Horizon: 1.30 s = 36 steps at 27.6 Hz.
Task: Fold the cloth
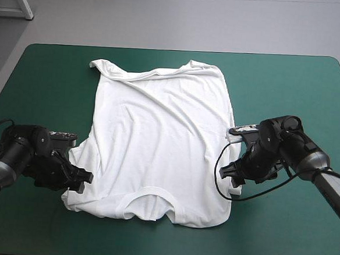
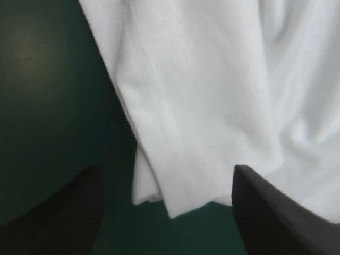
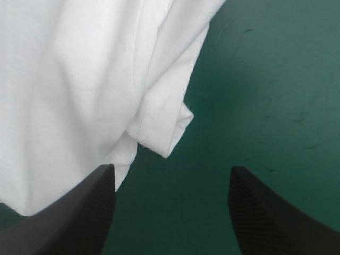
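cloth: white short-sleeved fabric t-shirt (image 1: pixel 157 138), spread flat mid-table on the teal-green table cover (image 1: pixel 289 89).
orientation: neck opening (image 1: pixel 147 200) twd the near edge, hem twd the far edge.
wrinkles: long creases run diagonally across the body. far-left hem corner (image 1: pixel 99 65) is bunched & curled over. the rest lies fairly smooth.
left tool: black curved-fin two-finger left gripper (image 1: pixel 80 182), low at the table by the shirt's near-left corner, just beside the left-side sleeve (image 2: pixel 175 159).
left tool state: left fingers (image 2: pixel 69 212) stand wide apart w/ nothing pinched. in the wrist view the sleeve's stitched edge lies ahead of & between them, w/ a small layer of cloth peeking out beside it. one finger is over bare cover, the other is right at the white cloth.
right tool: matching black two-finger right gripper (image 1: pixel 232 171), low at the shirt's near-right side, at the right-side sleeve (image 3: pixel 164 122).
right tool state: right fingers (image 3: pixel 276 212) stand wide apart & hold nothing. the folded-over sleeve tip lies ahead, between them. the cloth edge runs right beside one fingertip, the other finger is over bare cover.
arms: well apart, one each side of the shirt, both nearer the collar end than the hem.
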Available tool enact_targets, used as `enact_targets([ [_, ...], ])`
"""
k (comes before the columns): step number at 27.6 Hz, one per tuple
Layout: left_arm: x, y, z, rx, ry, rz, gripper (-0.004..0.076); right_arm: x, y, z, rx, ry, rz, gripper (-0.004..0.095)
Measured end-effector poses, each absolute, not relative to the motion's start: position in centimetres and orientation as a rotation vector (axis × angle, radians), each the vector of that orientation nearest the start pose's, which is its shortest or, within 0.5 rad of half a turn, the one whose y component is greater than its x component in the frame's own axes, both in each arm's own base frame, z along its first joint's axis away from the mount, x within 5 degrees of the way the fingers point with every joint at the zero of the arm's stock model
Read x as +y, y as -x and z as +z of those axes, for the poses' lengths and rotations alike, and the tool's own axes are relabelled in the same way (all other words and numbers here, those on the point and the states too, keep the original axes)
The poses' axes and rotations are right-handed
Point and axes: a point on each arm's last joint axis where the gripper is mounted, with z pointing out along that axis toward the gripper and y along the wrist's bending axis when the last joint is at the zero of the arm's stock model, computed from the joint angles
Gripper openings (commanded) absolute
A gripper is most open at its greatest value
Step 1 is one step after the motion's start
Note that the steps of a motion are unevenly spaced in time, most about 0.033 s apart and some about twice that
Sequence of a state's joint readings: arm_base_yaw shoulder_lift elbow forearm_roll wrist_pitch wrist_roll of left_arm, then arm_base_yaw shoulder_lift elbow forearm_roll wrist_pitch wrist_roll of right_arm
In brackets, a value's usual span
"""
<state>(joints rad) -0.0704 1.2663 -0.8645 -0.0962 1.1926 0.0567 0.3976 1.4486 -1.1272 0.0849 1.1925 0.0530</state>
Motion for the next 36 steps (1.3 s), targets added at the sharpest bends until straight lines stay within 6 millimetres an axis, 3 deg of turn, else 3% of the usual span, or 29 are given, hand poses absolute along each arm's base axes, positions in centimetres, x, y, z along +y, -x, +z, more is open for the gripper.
enact_targets([
  [10,-3.0,-19.6,21.4,3.112,-0.130,-0.128,0.0491,9.3,-22.0,28.0,2.978,0.394,0.069,0.0579],
  [12,-3.1,-19.9,20.9,3.124,-0.112,-0.141,0.0460,9.2,-21.8,27.7,2.988,0.376,0.065,0.0579],
  [14,-3.2,-20.0,20.6,3.135,-0.105,-0.149,0.0370,9.2,-21.7,27.3,2.993,0.360,0.066,0.0579],
  [16,-3.2,-20.1,20.4,3.151,-0.112,-0.137,0.0216,9.2,-21.7,26.9,2.978,0.344,0.075,0.0579],
  [20,-3.3,-20.4,20.4,3.154,-0.128,-0.150,-0.0012,9.6,-22.0,26.1,2.921,0.299,0.143,0.0579],
  [27,-3.6,-20.4,20.4,3.146,-0.148,-0.198,-0.0009,11.9,-22.1,24.8,2.951,0.289,0.301,0.0579],
  [34,-3.6,-20.4,20.4,3.139,-0.201,-0.198,-0.0009,15.6,-20.8,22.1,3.039,0.347,0.214,0.0579],
  [36,-3.6,-20.5,20.4,3.135,-0.223,-0.198,-0.0009,17.1,-20.1,21.5,3.040,0.422,0.153,0.0513],
])
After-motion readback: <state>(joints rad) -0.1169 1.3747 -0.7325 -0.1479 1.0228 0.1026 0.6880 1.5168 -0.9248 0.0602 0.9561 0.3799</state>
